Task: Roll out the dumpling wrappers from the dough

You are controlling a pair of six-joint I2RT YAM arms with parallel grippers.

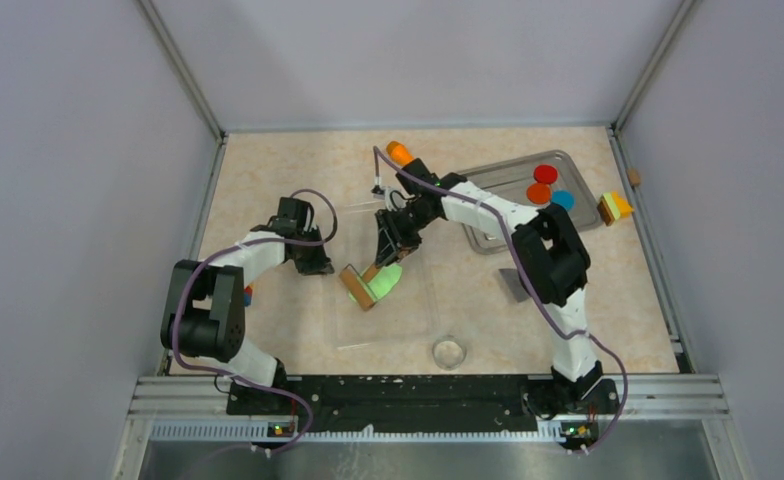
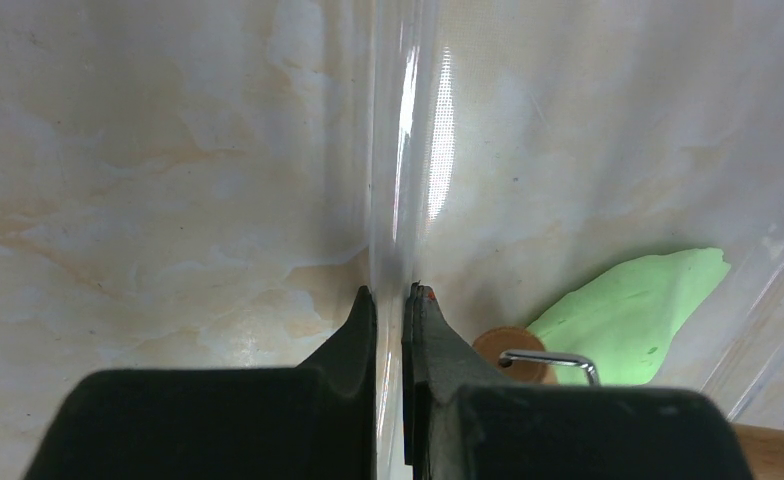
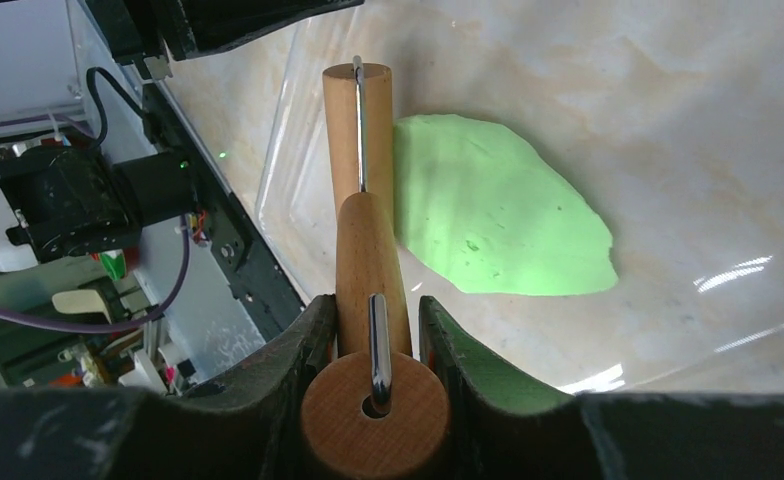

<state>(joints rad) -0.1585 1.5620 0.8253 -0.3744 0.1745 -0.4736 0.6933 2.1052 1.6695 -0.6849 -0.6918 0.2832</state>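
The dough [image 1: 390, 279] is a flattened light lime-green sheet lying on a clear plastic mat [image 1: 408, 325]; it also shows in the right wrist view [image 3: 498, 220] and the left wrist view [image 2: 638, 305]. My right gripper [image 1: 386, 245] [image 3: 373, 305] is shut on the handle of a wooden rolling pin [image 3: 360, 130], whose roller [image 1: 358, 287] rests at the dough's left edge. My left gripper [image 1: 318, 265] [image 2: 391, 292] is shut on the mat's raised left edge [image 2: 403, 150]. No lime-green dumpling wrappers show in any view.
A metal tray [image 1: 488, 185] at the back right holds red [image 1: 545, 173], orange [image 1: 539, 193] and blue [image 1: 562, 199] discs. A yellow-orange block [image 1: 615, 207] lies beside it. A clear round cutter [image 1: 449, 352] stands near the front edge. An orange object [image 1: 400, 152] lies at the back.
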